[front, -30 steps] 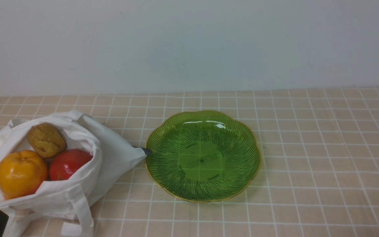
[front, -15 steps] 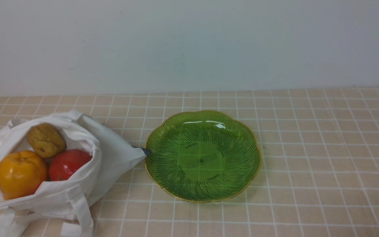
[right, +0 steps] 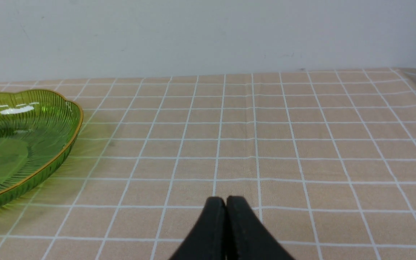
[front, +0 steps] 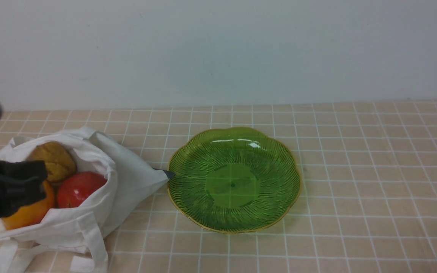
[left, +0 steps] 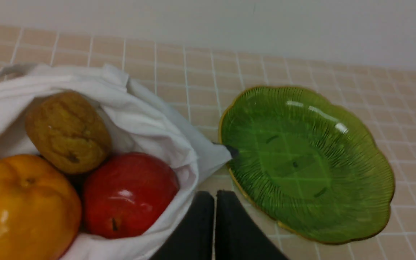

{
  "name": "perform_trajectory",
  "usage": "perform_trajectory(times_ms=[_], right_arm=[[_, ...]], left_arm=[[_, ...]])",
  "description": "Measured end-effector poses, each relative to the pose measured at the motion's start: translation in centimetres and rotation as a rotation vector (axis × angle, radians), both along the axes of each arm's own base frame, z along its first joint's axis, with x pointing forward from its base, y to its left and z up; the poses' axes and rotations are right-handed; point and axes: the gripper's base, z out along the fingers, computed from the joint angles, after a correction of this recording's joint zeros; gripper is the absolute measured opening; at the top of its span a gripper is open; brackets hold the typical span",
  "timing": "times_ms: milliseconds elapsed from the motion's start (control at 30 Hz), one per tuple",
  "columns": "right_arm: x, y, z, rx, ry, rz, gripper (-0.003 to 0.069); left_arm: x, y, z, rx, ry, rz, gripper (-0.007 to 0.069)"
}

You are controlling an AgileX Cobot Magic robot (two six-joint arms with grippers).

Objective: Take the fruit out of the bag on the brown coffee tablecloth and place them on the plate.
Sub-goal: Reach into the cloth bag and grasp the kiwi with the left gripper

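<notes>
The white cloth bag point(front: 123, 182) lies open at the left on the tan checked tablecloth point(front: 355, 189). Inside are a brownish-yellow rough oval fruit point(front: 57, 159), an orange round fruit point(front: 32, 214) and a red apple-like fruit point(front: 78, 189). All three also show in the left wrist view: oval point(left: 67, 131), orange point(left: 20, 206), red point(left: 128, 193). The green scalloped plate point(front: 233, 180) sits empty beside the bag. My left gripper point(left: 214, 196) is shut and empty, above the bag's near edge; its dark arm point(front: 6, 189) covers part of the orange fruit. My right gripper point(right: 226, 202) is shut and empty over bare cloth right of the plate point(right: 24, 141).
A pale wall point(front: 218, 49) runs along the back of the table. The bag's strap handles point(front: 93, 242) hang toward the front edge. A small dark tag point(front: 168, 174) on the bag's corner touches the plate's rim.
My left arm has come into the front view from the left and now hangs over the bag, hiding part of the orange fruit. Bag, fruit and plate have not moved.
</notes>
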Motion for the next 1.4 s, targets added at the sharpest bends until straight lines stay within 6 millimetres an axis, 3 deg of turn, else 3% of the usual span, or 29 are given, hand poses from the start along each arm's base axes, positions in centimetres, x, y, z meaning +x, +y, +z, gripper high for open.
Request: perform_trajectory(times_ms=[100, 233, 333, 433, 567, 600, 633, 733, 900, 1233, 1300, 1400], right_arm=[[0.0, 0.0, 0.0, 0.0, 0.0, 0.0, -0.0014], [0.0, 0.0, 0.0, 0.0, 0.0, 0.0, -0.0014], [0.0, 0.0, 0.0, -0.001, 0.0, 0.0, -0.0014], [0.0, 0.0, 0.0, -0.001, 0.0, 0.0, -0.0014], [0.0, 0.0, 0.0, -0.001, 0.0, 0.0, -0.0014], [0.0, 0.0, 0.0, -0.001, 0.0, 0.0, -0.0014], [0.0, 0.0, 0.0, -0.001, 0.0, 0.0, -0.0014], [0.0, 0.0, 0.0, -0.001, 0.0, 0.0, -0.0014], [0.0, 0.0, 0.0, -0.001, 0.0, 0.0, -0.0014], [0.0, 0.0, 0.0, -0.001, 0.0, 0.0, -0.0014], [0.0, 0.0, 0.0, -0.001, 0.0, 0.0, -0.0014], [0.0, 0.0, 0.0, -0.001, 0.0, 0.0, -0.0014]], left_arm=[[3.3, 0.1, 0.3, 0.039, 0.088, 0.002, -0.0003], [6.1, 0.6, 0.1, 0.009, 0.184, 0.069, 0.0018], [8.7, 1.7, -0.5, -0.004, 0.273, 0.141, 0.0072], [10.1, 2.1, -1.2, 0.016, 0.314, 0.155, 0.0121], [11.7, 2.3, -2.9, 0.051, 0.377, 0.152, 0.0277], [12.1, 2.4, -3.7, 0.061, 0.4, 0.151, 0.0346], [12.1, 2.4, -3.7, 0.061, 0.401, 0.152, 0.0356], [12.9, 2.6, -5.1, 0.086, 0.447, 0.148, 0.0524], [13.3, 3.0, -5.6, 0.157, 0.442, 0.14, 0.0644], [14.3, 3.2, -6.2, 0.177, 0.398, 0.149, 0.0643], [14.6, 3.2, -6.7, 0.177, 0.405, 0.15, 0.061], [14.7, 3.2, -6.8, 0.177, 0.411, 0.149, 0.0502]])
